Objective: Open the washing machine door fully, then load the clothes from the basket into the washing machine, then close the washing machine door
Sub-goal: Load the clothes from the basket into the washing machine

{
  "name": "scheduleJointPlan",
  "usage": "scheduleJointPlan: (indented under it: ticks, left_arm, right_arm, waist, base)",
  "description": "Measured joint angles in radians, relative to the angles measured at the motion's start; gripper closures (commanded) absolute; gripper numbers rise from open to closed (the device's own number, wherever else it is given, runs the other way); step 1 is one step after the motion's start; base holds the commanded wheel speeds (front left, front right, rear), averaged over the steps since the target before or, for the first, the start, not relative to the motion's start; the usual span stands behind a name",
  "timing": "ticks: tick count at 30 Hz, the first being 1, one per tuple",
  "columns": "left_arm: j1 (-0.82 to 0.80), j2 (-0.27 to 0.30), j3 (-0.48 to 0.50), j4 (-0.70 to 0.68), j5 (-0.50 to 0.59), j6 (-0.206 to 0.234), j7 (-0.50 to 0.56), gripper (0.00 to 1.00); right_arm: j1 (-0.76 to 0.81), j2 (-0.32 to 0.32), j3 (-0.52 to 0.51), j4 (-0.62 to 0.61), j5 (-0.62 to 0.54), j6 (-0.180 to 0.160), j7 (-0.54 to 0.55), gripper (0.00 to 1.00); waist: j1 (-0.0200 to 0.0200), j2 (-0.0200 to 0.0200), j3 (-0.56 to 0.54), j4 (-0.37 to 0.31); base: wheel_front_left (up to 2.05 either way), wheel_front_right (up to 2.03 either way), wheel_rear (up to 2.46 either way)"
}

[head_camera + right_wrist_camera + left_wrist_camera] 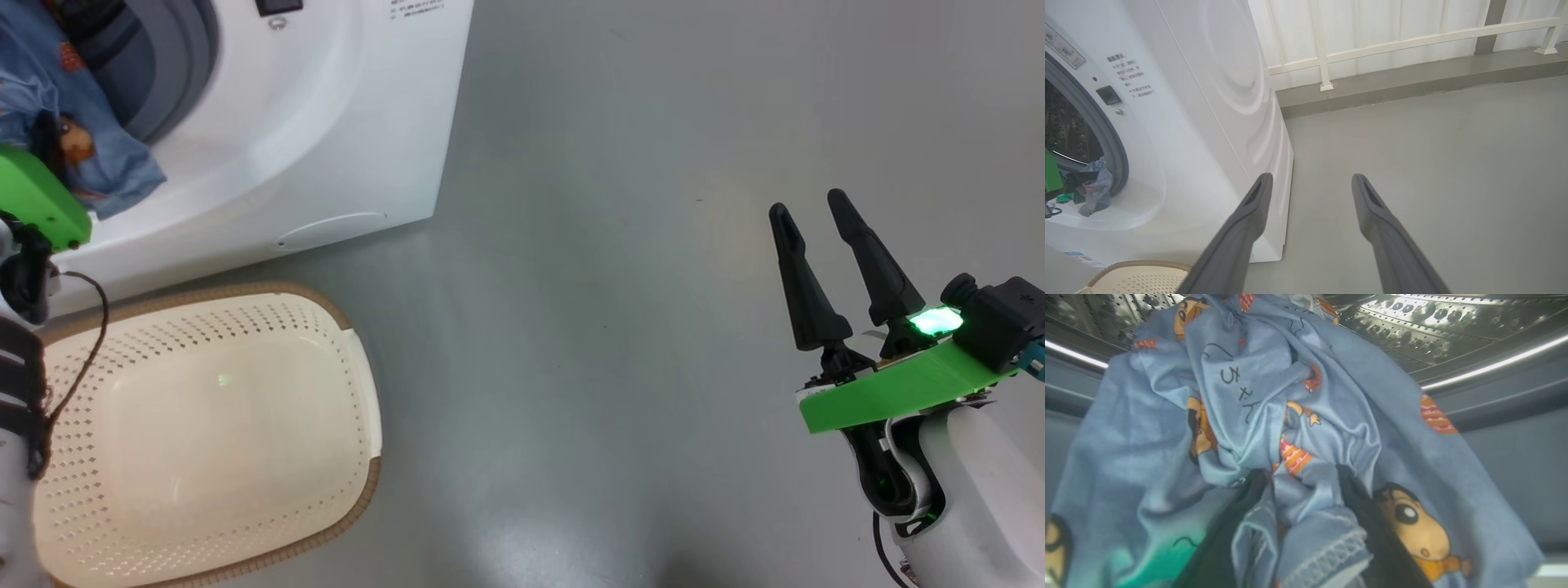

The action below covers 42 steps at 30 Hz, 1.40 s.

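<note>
The left gripper (1300, 477) is reaching into the mouth of the washer (326, 122), because that is where the clothes (106, 155) are going. Its fingers (1359, 498) are standing about as wide apart as they go, with blue cloth lying loose between and over them rather than pinched. So it reads as closing, taking hold of the load but not yet carrying it.

The clothes are lying part in the steel drum (1433, 322) and part spilling out over the lower lip of the opening. One fold is hanging down the white front, probably because the bundle is being taken hold of at the edge and not deep inside.

The basket (359, 384) is sitting on the floor (612, 327) just in front of the washer, close enough for a short lift, and it is holding nothing now.

The right gripper (808, 202) is hovering open and unladen over bare floor, well off to the side, seemingly parked clear of the loading path.

Judging by this, the hanging fold is needing a push inward before the door can shut on a clear opening.
</note>
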Motion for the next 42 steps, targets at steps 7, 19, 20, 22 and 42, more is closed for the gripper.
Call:
scheduleJointPlan:
  ticks: [7, 19, 20, 22, 42]
  left_arm:
    - [0.000, 0.011, -0.007, 0.014, -0.002, -0.023, 0.008, 1.00]
    - [0.005, 0.025, -0.029, -0.029, -0.002, -0.083, -0.107, 1.00]
    - [0.005, 0.025, -0.032, -0.036, -0.002, -0.088, -0.114, 1.00]
    - [0.003, 0.028, -0.036, -0.056, -0.002, -0.093, -0.140, 1.00]
    - [-0.282, 0.128, -0.070, -0.106, 0.031, -0.091, -0.255, 1.00]
  right_arm:
    - [0.000, 0.002, 0.001, 0.003, 0.000, 0.000, 0.000, 0.00]
    - [0.000, 0.001, 0.000, 0.003, 0.000, 0.000, 0.000, 0.00]
    - [0.000, 0.000, 0.001, 0.003, 0.000, 0.000, 0.000, 0.00]
    - [0.000, -0.001, 0.002, 0.002, 0.000, 0.000, 0.000, 0.00]
    - [-0.035, 0.015, 0.004, -0.032, -0.002, 0.000, 0.000, 0.00]
  waist:
    - [0.0000, 0.0000, -0.009, 0.007]
    - [0.0000, 0.0000, -0.025, 0.036]
    - [0.0001, 0.0000, -0.025, 0.039]
    - [0.0000, 0.0000, -0.022, 0.043]
    - [0.0002, 0.0000, 0.159, -0.017]
  base:
    - [0.00, 0.00, 0.00]
    - [0.00, 0.00, 0.00]
    - [0.00, 0.00, 0.00]
    - [0.00, 0.00, 0.00]
    - [0.00, 0.00, 0.00]
